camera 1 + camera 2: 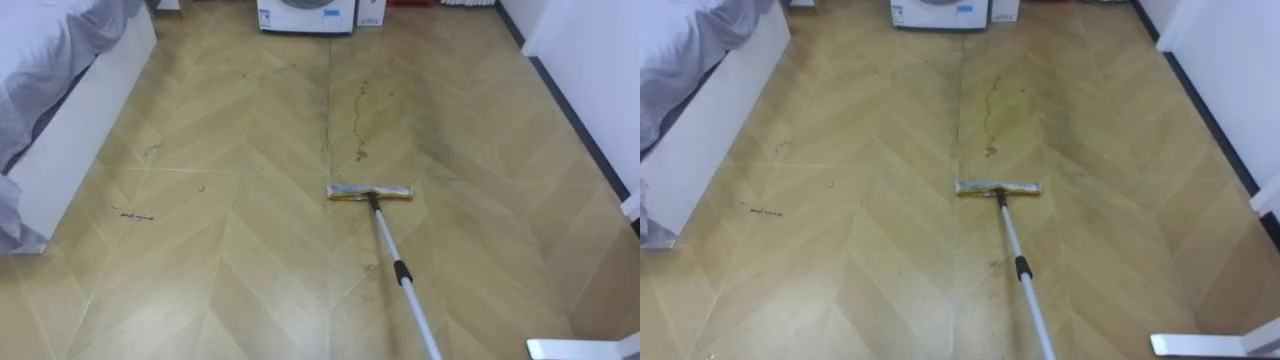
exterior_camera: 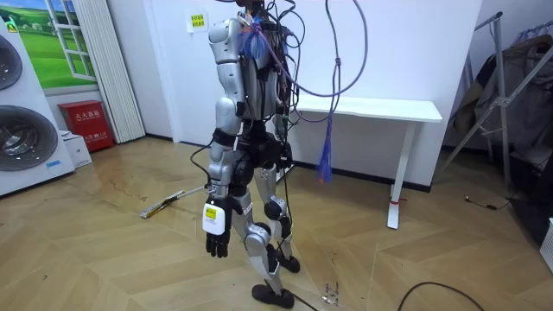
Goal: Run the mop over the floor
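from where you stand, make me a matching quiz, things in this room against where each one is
Things:
1. mop head
2. washing machine
3. bed
4. dirty streak

Places:
a. at the far end of the floor, straight ahead
b. on the floor between the mop head and the washing machine
c. flat on the floor in the middle, its handle running back toward the robot's right
d. along the robot's left side

Pairs: 1-c, 2-a, 3-d, 4-b
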Tool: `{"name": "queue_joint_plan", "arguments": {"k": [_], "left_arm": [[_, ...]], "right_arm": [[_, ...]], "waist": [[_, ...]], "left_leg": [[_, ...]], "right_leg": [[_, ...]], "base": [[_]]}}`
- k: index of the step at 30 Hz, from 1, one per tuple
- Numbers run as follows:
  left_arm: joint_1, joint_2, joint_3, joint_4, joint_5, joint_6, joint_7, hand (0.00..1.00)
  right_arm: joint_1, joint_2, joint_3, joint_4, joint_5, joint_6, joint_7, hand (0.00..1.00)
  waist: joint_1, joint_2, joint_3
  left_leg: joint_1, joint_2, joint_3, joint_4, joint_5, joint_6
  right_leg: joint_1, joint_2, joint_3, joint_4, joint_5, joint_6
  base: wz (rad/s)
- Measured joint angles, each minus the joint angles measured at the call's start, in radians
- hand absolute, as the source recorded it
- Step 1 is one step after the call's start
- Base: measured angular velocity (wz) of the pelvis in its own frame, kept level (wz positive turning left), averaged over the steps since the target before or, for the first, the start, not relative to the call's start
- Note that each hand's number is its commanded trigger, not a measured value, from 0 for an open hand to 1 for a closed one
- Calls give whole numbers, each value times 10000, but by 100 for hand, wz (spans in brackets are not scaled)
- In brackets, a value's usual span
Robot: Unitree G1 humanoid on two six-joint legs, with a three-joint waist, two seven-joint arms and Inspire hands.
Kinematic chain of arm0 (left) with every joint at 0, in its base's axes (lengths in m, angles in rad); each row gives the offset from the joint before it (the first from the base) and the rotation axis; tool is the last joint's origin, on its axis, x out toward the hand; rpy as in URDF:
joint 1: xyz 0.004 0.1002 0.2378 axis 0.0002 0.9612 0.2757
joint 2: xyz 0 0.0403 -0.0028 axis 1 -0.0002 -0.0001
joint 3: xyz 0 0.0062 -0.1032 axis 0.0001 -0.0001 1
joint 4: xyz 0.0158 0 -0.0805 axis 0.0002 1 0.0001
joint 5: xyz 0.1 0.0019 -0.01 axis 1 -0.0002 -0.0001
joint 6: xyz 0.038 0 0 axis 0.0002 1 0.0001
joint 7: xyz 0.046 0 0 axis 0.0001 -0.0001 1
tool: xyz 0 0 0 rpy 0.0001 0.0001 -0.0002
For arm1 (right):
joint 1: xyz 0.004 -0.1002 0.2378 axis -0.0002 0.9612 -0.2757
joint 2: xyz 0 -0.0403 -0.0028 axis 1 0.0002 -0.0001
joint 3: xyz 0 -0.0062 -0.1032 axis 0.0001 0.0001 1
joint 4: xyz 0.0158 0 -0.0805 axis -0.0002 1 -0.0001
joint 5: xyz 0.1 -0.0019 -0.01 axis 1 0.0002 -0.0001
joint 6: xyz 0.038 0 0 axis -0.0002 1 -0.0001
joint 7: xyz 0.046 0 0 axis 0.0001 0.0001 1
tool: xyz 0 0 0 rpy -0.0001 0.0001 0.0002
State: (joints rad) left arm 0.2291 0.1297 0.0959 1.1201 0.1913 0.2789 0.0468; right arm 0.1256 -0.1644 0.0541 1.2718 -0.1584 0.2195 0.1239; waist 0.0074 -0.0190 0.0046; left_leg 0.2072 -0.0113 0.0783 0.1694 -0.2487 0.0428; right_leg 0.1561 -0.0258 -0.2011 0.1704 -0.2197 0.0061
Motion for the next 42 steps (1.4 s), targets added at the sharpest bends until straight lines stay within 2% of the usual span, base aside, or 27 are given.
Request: {"name": "queue_joint_plan", "arguments": {"k": [5, 9, 15, 22, 23, 24, 26, 28, 35, 38, 42], "left_arm": [[49, 4, -3, -11, 25, 36, -184, 0], [57, 4, -3, 2, -14, 107, -184, 0], [41, 8, 147, -19, 5, 129, -191, 0], [-85, 25, 9, 38, -2, 39, -154, 0], [-96, 16, -7, 38, -1, 11, -153, 0], [-117, 4, -27, 45, -13, -6, -153, 0], [-166, -2, -92, 164, -18, -10, -158, 0], [-290, -19, -418, 277, -17, 6, -171, 0], [-833, -45, -527, 572, -13, 17, -149, 0], [-1116, -43, -707, 635, -10, -11, -119, 0], [-1629, -47, -711, 704, -6, -158, -24, 0]], "right_arm": [[-53, 0, 3, 36, -4, 12, 5, 100], [-295, -6, 12, 193, -3, 222, 162, 100], [-426, -38, -97, 209, -5, 217, 413, 100], [-484, -35, -71, 355, -2, 215, 360, 100], [-506, -33, -71, 356, -3, 215, 334, 100], [-584, -27, -69, 342, -2, 215, 288, 100], [-609, -27, -65, 353, -4, 216, 255, 100], [-704, -23, -16, 380, 51, 216, 59, 100], [-1082, 3, 3, 483, 270, 217, -408, 100], [-1247, -3, 5, 485, 443, 212, -599, 100], [-1488, -32, 36, 476, 877, 119, -971, 100]], "waist": [[-4, -13, 3], [14, -95, 17], [38, -222, 22], [-14, -167, 19], [-14, -157, 13], [-16, -53, -42], [-18, -31, -43], [-28, 38, -33], [-25, 197, -8], [-35, 231, 23], [22, 294, 102]], "left_leg": [[-50, 1, -25, -2, 0, 0], [-43, 0, -8, -1, 0, 0], [-218, 6, -7, 13, 0, 0], [-468, 5, -34, 204, 0, 0], [-513, 6, -34, 213, -1, 1], [-618, 10, -40, 253, 0, 1], [-820, 1, -43, 369, -1, 1], [-1145, 1, -55, 397, -2, 3], [-2370, 13, -232, 741, -71, 102], [-3159, -27, -278, 1168, -80, 115], [-4738, -87, -326, 2279, -138, 120]], "right_leg": [[-3, -14, 4, 35, 1, 4], [-9, 3, 54, 36, 1, 4], [-167, 9, 47, 41, 4, 7], [-395, -34, 70, 214, 20, 1], [-447, -36, 68, 241, 21, -1], [-579, -49, 59, 353, 21, -2], [-748, -71, 61, 416, 25, -8], [-1126, -93, 40, 596, 34, -24], [-2445, -143, -34, 1217, 56, -96], [-3202, -246, -61, 1605, 21, -148], [-4697, -444, -59, 2589, -99, -255]], "base": [[0], [-2], [1], [0], [0], [3], [3], [5], [7], [4], [8]]}}
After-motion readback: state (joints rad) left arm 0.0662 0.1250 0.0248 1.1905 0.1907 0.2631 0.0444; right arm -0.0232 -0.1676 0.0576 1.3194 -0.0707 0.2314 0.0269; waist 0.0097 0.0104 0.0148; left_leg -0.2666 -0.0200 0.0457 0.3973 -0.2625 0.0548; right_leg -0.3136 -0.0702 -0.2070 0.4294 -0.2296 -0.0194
